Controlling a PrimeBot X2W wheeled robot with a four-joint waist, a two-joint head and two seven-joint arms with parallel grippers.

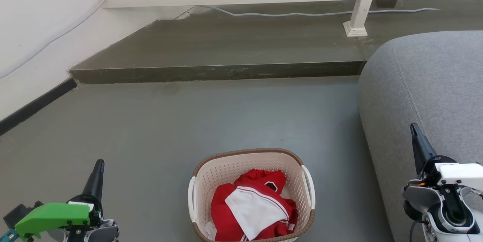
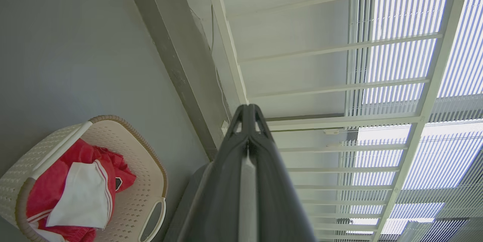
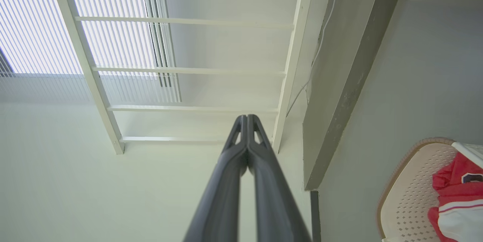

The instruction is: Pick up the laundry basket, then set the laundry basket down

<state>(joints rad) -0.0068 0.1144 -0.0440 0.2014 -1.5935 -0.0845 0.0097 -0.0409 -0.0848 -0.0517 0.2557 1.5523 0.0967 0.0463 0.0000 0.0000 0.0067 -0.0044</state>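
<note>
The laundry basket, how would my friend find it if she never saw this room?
Look at the big grey sofa on the right, then at the grey floor just left of it. There stands the laundry basket. It is cream, full of little holes, with a brown rim and red and white clothes inside.

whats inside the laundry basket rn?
The laundry basket holds a crumpled red garment with a white cloth, red-striped along one edge, lying on top. Together they cover most of the basket's bottom, so anything underneath them is hidden.
</note>
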